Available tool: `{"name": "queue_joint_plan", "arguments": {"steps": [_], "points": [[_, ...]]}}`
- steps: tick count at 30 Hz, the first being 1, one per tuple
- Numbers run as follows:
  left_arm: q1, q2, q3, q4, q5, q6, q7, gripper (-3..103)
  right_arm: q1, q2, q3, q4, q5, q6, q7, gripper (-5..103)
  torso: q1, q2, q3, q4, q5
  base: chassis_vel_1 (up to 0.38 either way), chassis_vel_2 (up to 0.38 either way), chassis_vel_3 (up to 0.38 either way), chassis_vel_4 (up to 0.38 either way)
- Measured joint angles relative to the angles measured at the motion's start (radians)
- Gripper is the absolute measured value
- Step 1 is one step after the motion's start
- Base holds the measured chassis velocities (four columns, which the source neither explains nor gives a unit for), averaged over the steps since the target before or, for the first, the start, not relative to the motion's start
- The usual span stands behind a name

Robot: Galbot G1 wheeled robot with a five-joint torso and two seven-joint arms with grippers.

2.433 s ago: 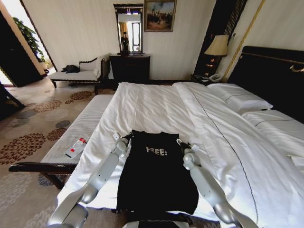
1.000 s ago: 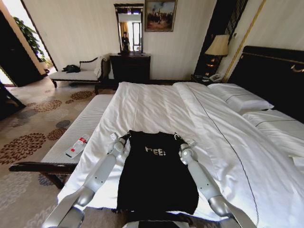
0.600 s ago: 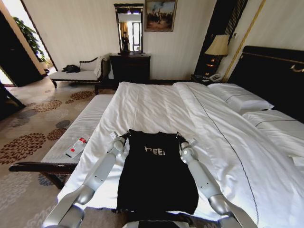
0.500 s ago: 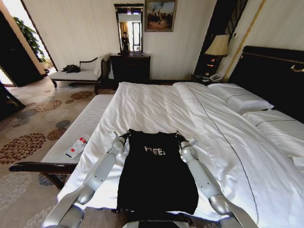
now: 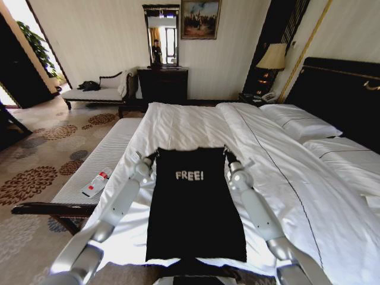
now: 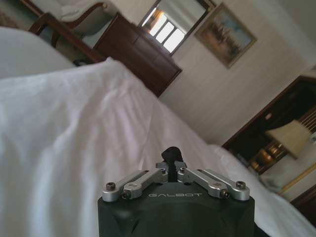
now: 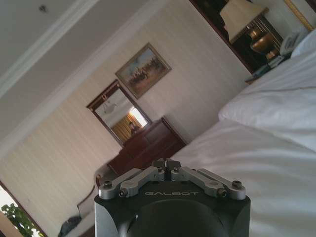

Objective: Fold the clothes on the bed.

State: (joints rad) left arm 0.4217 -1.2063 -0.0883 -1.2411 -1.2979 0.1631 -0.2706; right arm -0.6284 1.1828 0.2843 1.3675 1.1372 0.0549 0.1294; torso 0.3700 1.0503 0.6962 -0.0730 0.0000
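A black T-shirt [image 5: 193, 208] with white "FREE!" lettering hangs stretched between my two grippers above the white bed [image 5: 196, 127]; its lower part trails down over the near edge of the bed. My left gripper [image 5: 151, 156] is shut on the shirt's top left corner. My right gripper [image 5: 227, 155] is shut at the top right corner. In the left wrist view the left gripper [image 6: 171, 159] pinches a small tuft of black cloth over the white duvet [image 6: 74, 128]. In the right wrist view the right gripper [image 7: 166, 164] has its fingers pressed together; no cloth shows there.
A long padded bench [image 5: 98, 163] runs along the bed's left side with a small white and red object [image 5: 95, 183] on it. Pillows [image 5: 300, 126] and the dark headboard [image 5: 344, 95] are at the right. A chaise [image 5: 98, 92], dresser [image 5: 161, 84] and lamp [image 5: 272, 57] stand by the far wall.
Both grippers have risen and moved farther out over the bed, pulling the shirt's top edge up with them. The shirt is now taut and its lettering shows in full.
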Motion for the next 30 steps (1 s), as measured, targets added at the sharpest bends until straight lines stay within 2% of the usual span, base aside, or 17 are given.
{"name": "queue_joint_plan", "arguments": {"steps": [5, 10, 13, 14, 17, 19, 21, 23, 24, 27, 28, 30], "points": [[-0.081, 0.02, 0.011, 0.009, -0.036, -0.022, 0.041, 3, 0.062, -0.034, -0.027, 0.028, 0.041, 0.016, 0.016, 1, 0.0, 0.0, 0.0, -0.0001, 0.0, 0.0, 0.0, 0.0, 0.0], [-0.07, 0.05, 0.014, -0.054, -0.059, -0.054, 0.076, 3, 0.078, -0.075, -0.041, 0.067, 0.061, 0.038, 0.015, 1, 0.0, 0.0, 0.0, -0.0002, 0.0001, 0.0, 0.0, 0.0, 0.0], [0.034, 0.088, 0.008, -0.153, -0.059, -0.108, 0.122, 3, 0.028, -0.103, -0.034, 0.135, 0.041, 0.065, -0.007, 1, 0.0, 0.0, 0.0, -0.0002, 0.0001, 0.0, 0.0, 0.0, 0.0], [0.034, 0.088, 0.008, -0.153, -0.059, -0.108, 0.122, 3, 0.028, -0.103, -0.034, 0.135, 0.041, 0.065, -0.007, 1, 0.0, 0.0, 0.0, -0.0002, 0.0001, 0.0, 0.0, 0.0, 0.0], [0.175, 0.127, -0.009, -0.258, -0.044, -0.167, 0.168, 3, -0.065, -0.127, -0.014, 0.24, 0.029, 0.075, -0.028, 1, 0.0, 0.0, 0.0, -0.0002, -0.0008, 0.0, 0.0, 0.0, 0.0], [0.248, 0.146, -0.022, -0.308, -0.03, -0.196, 0.186, 3, -0.13, -0.132, -0.002, 0.285, 0.023, 0.075, -0.029, 1, 0.0, 0.0, 0.0, 0.0, 0.0, 0.0, 0.0, 0.0, 0.0], [0.268, 0.15, -0.026, -0.321, -0.027, -0.201, 0.19, 3, -0.146, -0.132, 0.001, 0.296, 0.02, 0.075, -0.029, 1, 0.0, 0.0, 0.0, -0.0001, 0.0002, 0.0, 0.0, 0.0, 0.0], [0.434, 0.185, -0.057, -0.423, 0.007, -0.221, 0.203, 3, -0.287, -0.128, 0.043, 0.378, -0.024, 0.073, -0.015, 1, 0.0, 0.0, 0.0, 0.0002, 0.0001, 0.0, 0.0, 0.0, 0.0], [0.47, 0.191, -0.058, -0.449, 0.015, -0.225, 0.206, 3, -0.336, -0.126, 0.075, 0.412, -0.038, 0.069, -0.006, 1, 0.0, 0.0, 0.0, 0.0008, 0.0006, 0.0, 0.0, 0.0, 0.0], [0.495, 0.194, -0.046, -0.468, 0.018, -0.229, 0.21, 3, -0.41, -0.124, 0.137, 0.459, -0.057, 0.064, 0.007, 1, -0.001, 0.0, 0.0, 0.0009, 0.0001, 0.0, 0.0, 0.0, 0.0], [0.528, 0.196, -0.039, -0.501, 0.017, -0.229, 0.212, 3, -0.513, -0.116, 0.198, 0.499, -0.087, 0.061, 0.019, 1, -0.001, 0.0, 0.0, -0.0023, -0.0011, 0.0, 0.0, 0.0, 0.0], [0.559, 0.199, -0.04, -0.527, 0.018, -0.228, 0.212, 3, -0.554, -0.11, 0.212, 0.507, -0.101, 0.061, 0.022, 1, -0.001, 0.0, 0.0, -0.0019, -0.0001, -0.032, -0.007, -0.06, -0.03]]}}
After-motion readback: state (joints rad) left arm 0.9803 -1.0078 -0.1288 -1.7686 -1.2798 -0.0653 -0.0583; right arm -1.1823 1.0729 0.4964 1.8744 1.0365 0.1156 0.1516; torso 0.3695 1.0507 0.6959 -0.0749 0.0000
